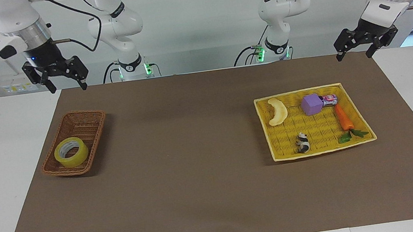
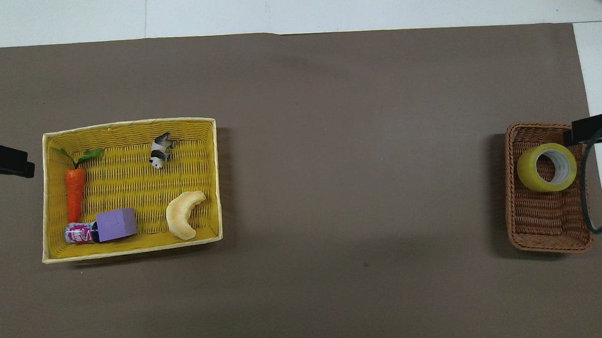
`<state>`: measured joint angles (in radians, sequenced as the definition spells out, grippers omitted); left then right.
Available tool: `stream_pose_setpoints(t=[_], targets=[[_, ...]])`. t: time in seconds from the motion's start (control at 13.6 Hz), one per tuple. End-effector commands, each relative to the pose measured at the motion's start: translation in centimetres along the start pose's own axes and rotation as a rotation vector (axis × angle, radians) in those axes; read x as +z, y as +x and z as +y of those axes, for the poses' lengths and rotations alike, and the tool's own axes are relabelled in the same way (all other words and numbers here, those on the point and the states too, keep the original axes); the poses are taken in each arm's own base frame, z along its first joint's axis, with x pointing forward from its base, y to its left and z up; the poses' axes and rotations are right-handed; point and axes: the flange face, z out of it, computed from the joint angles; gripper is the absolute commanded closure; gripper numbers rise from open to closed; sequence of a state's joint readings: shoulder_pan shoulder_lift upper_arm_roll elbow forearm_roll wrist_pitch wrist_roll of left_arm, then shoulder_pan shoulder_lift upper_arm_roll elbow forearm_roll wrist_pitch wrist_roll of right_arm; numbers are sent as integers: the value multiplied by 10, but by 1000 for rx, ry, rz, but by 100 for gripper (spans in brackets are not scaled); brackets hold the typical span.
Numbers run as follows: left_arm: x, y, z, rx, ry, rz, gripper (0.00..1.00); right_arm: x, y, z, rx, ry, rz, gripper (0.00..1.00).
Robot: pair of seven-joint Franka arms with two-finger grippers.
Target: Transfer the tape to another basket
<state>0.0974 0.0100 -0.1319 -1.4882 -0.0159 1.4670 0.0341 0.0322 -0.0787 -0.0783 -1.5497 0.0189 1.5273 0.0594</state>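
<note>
The tape (image 1: 71, 151) (image 2: 546, 167), a yellow roll with a pale core, lies tilted in the brown wicker basket (image 1: 82, 124) (image 2: 545, 218) at the right arm's end of the table, in the part of the basket farther from the robots. Nothing touches it. My right gripper (image 1: 68, 87) hangs open and empty, high above the brown basket, well clear of it. At the other end, my left gripper (image 1: 354, 56) waits open and empty above the yellow tray.
A flat yellow woven tray (image 1: 320, 129) (image 2: 126, 183) sits toward the left arm's end. It holds a carrot (image 1: 343, 117), a purple block (image 1: 312, 104), a small can (image 1: 329, 99), a pale crescent (image 1: 278, 111) and a panda figure (image 1: 303, 142).
</note>
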Motion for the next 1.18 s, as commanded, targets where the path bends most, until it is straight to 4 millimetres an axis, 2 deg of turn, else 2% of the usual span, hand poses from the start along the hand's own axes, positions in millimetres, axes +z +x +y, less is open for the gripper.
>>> stream_pose_setpoints(t=[0.0,0.37,0.59,0.74,0.89,1.11], targets=[[-2,-5,-2,2,-9,7,0,8,-25,-2,59,-4,-29,0],[-2,-5,-2,2,-9,8,0,11,-44,-45,96,-10,-53,0],[-2,-5,-1,3,-9,7,0,8,-56,-83,132,-22,-50,0],[-2,-5,-2,2,-9,7,0,9,-64,-102,138,-4,-58,0],[-2,-5,-2,2,-9,7,0,7,-65,-105,126,17,-57,0],[-2,-5,-1,3,-9,7,0,2,-41,-88,21,11,-28,0]])
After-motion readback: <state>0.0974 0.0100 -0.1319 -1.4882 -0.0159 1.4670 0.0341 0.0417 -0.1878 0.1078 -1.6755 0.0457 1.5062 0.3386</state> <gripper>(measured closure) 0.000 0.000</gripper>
